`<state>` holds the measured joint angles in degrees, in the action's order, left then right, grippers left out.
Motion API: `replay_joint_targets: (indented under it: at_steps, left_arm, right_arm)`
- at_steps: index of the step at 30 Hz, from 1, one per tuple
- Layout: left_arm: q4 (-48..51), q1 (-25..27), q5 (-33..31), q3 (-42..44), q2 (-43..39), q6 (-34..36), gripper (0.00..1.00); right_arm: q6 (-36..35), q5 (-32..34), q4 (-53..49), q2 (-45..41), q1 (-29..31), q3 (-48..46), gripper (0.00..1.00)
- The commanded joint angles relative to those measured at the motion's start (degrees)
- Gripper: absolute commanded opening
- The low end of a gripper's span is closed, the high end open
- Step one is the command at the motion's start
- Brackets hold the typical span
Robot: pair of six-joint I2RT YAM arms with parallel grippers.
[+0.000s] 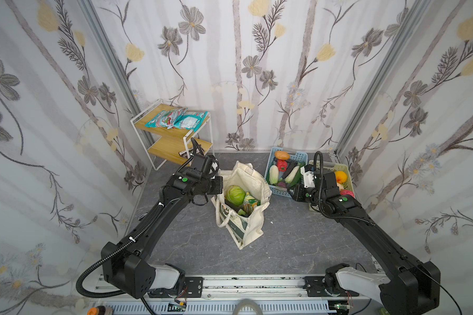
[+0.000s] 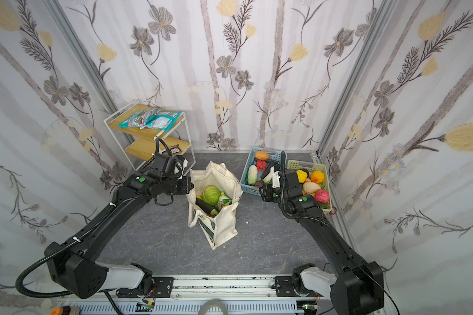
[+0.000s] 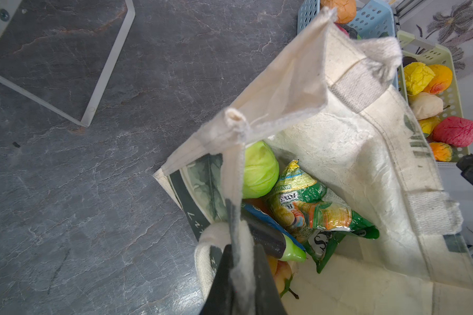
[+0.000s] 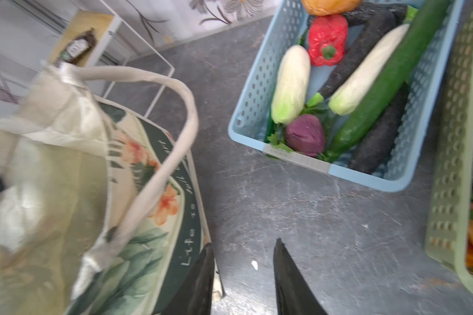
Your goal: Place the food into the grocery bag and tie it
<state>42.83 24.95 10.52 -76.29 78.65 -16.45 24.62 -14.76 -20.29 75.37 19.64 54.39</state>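
- At the table's middle the bag (image 1: 247, 231) stands upright with its mouth open. Inside lie a cabbage (image 1: 234, 194), a green packet (image 3: 311, 210) and a dark eggplant (image 3: 268, 238).
- Left arm reaches forward and inward from the near rail, its wrist turned toward the bag, so the left gripper (image 3: 241, 253) meets the bag's left rim.
- Its fingers are pinched together on a cream strap (image 3: 234, 174), which runs from the rim down between them.
- Right arm stretches forward from the rail's right end with its wrist bent left. The right gripper (image 4: 242, 253) hangs near the blue basket's front right corner.
- Its fingers stand apart with nothing between them. Both tips are well clear of the bag.
- White script on the bag's dark green band starts "Life" and goes on to "full"; the rest is blurred or hidden.
- Packet print shows large letters, upside down and creased; no brand is readable.
- Green basket (image 4: 448, 136) sits just beside the blue one; both hold toy produce.
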Motion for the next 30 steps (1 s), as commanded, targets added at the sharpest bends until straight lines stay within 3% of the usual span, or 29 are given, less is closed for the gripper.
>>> replay_joint_targets:
  at_steps: [1,14,17,22,30]
  left_arm:
    - [-1.14,0.01,0.51,-0.61,0.51,-0.43,0.00]
    - [-1.48,-0.06,0.55,-0.26,0.41,-0.16,0.00]
    - [-1.63,-0.08,0.64,-0.35,0.54,-0.16,0.00]
    - [-2.48,0.01,1.22,-0.60,1.26,-0.60,0.00]
    - [-4.42,0.64,2.31,-2.32,3.72,-0.87,0.00]
  right_arm:
    - [3.54,-5.47,6.61,-0.57,2.33,0.78,0.39]
    - [4.79,-5.39,7.73,6.32,10.07,3.70,0.39]
    - [4.73,-5.44,7.37,6.60,10.31,3.70,0.34]
    - [5.14,-7.77,8.25,5.46,11.03,3.15,0.10]
    - [7.38,-9.15,7.81,-0.55,12.54,0.55,0.03]
